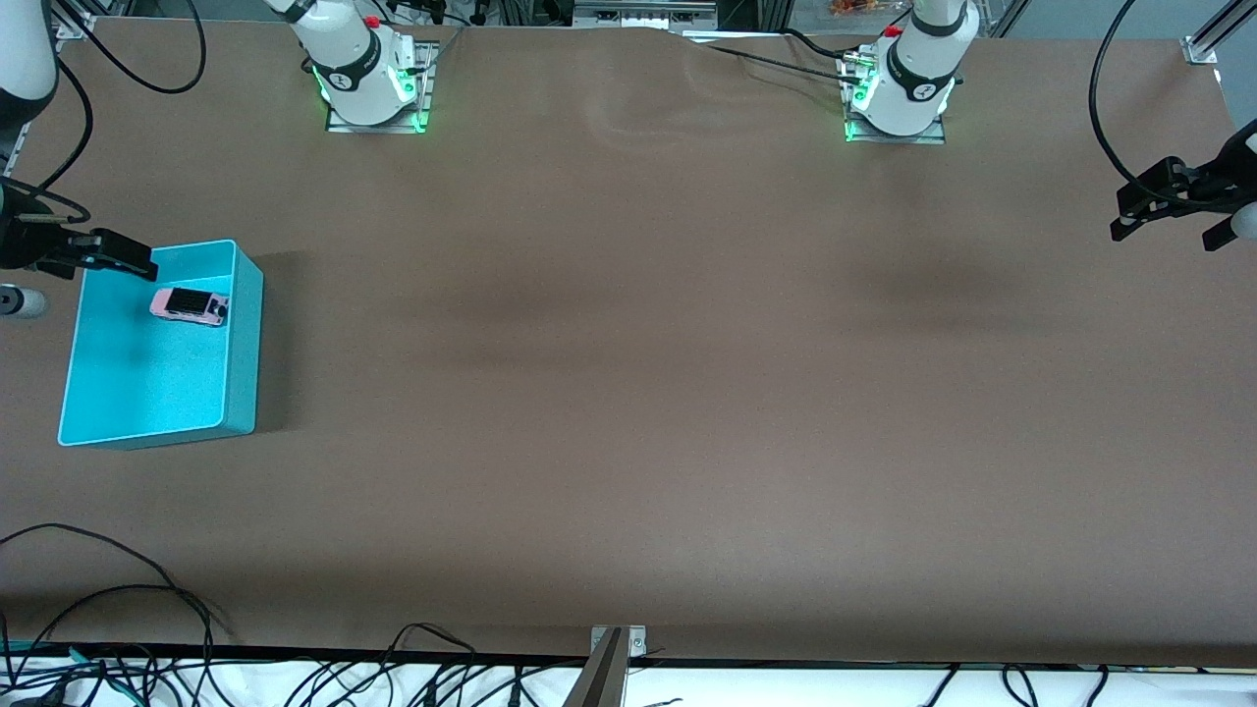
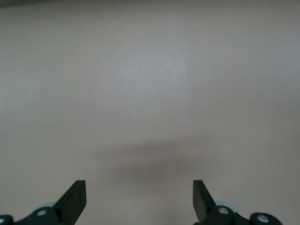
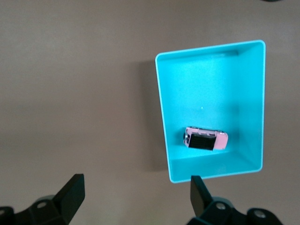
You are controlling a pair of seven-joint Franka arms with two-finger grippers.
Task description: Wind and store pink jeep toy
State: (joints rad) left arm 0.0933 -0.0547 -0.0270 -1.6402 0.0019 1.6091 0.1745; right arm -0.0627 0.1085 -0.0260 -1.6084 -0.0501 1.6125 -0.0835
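So the jeep (image 1: 190, 306) sits in the bin (image 1: 245, 324), in the part of it farther from the front camera, lying flat on the floor near the wall. Nothing else is in there. Looks to me like the storing is basically done, and what's left is just clearing out cleanly.

The right gripper (image 3: 136, 197) is up over the bench by the bin's rim, jaws spread, nothing in them. If I were running it I'd lift straight up and away so a finger doesn't clip the bin wall and nudge it.

The left gripper (image 2: 139, 199) is spread and empty too, parked over bare bench at its own end, just waiting.
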